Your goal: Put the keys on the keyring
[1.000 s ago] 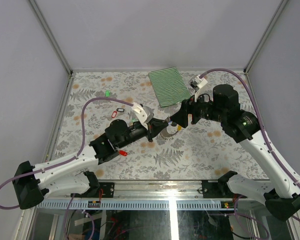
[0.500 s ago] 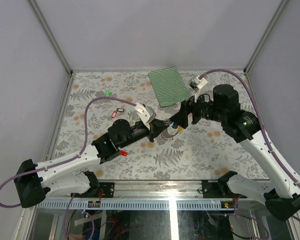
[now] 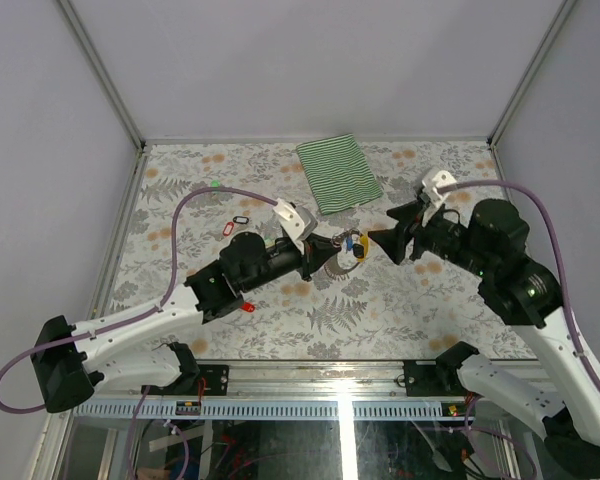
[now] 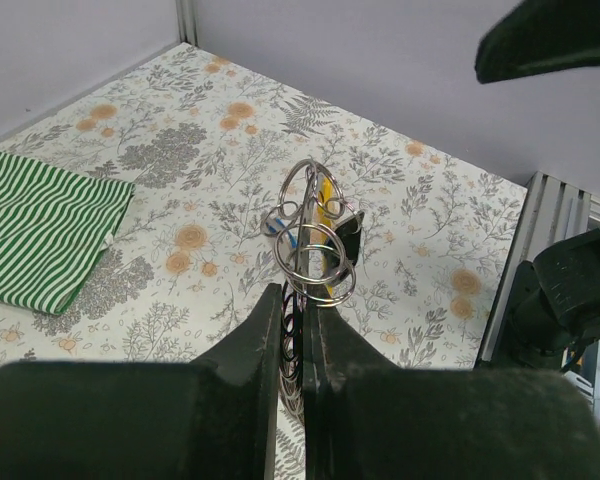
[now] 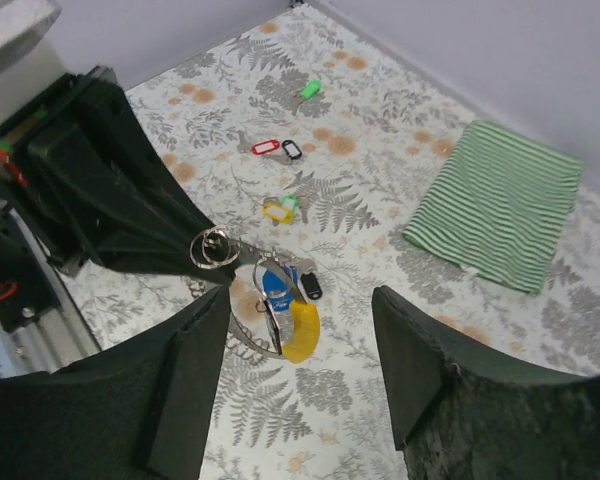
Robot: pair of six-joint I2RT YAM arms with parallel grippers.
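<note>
My left gripper [image 3: 329,251] is shut on the keyring [image 4: 315,262] and holds it above the table. Keys with a yellow tag [image 5: 302,332], a blue tag [image 5: 275,288] and a small black tag [image 5: 311,287] hang on the ring; the bunch also shows in the top view [image 3: 353,245]. In the left wrist view the gripper [image 4: 300,302] pinches the wire loop. My right gripper [image 5: 300,305] is open and empty, a short way right of the bunch [image 3: 380,236]. Loose keys lie on the table: green tag [image 3: 215,185], red tag [image 3: 229,229], black tag [image 3: 242,220], another red tag [image 3: 246,306].
A green-striped folded cloth [image 3: 338,172] lies at the back middle of the table, also in the right wrist view [image 5: 500,205]. A yellow-tagged key [image 5: 278,210] lies near my left arm. Aluminium posts and walls frame the floral table top [image 3: 400,300].
My right gripper has drawn back to the right, away from the bunch, and now stands open. My left gripper has barely moved, still holding the ring.
</note>
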